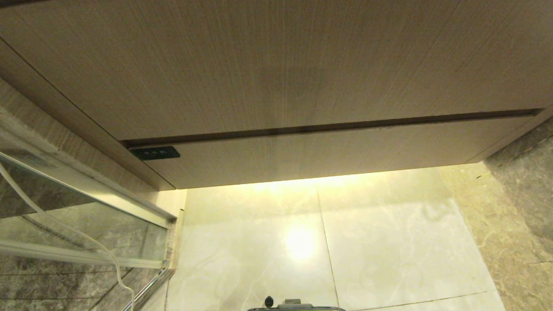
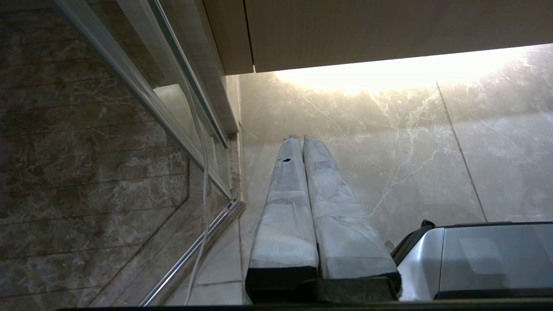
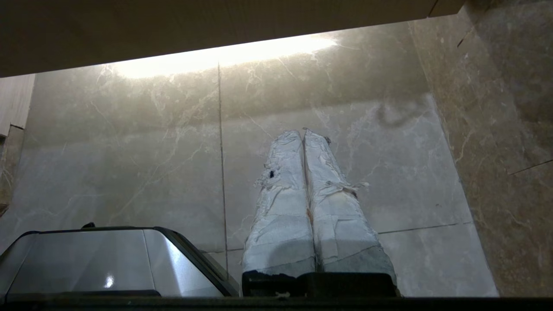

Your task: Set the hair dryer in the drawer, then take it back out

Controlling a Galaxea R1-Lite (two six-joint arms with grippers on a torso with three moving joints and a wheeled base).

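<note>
Dim overall, warm yellow cast. Bright strip of light from beneath the drawer (image 1: 328, 153), glaring off the glossy floor tiles (image 1: 389, 242). Cabinet front shadowed; edges slightly bowed, soft.

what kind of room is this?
Likely a bathroom: a glass shower screen in a metal frame, glossy marble floor tiles, and a wood-grain vanity with its drawer shut. No hair dryer in view.
</note>
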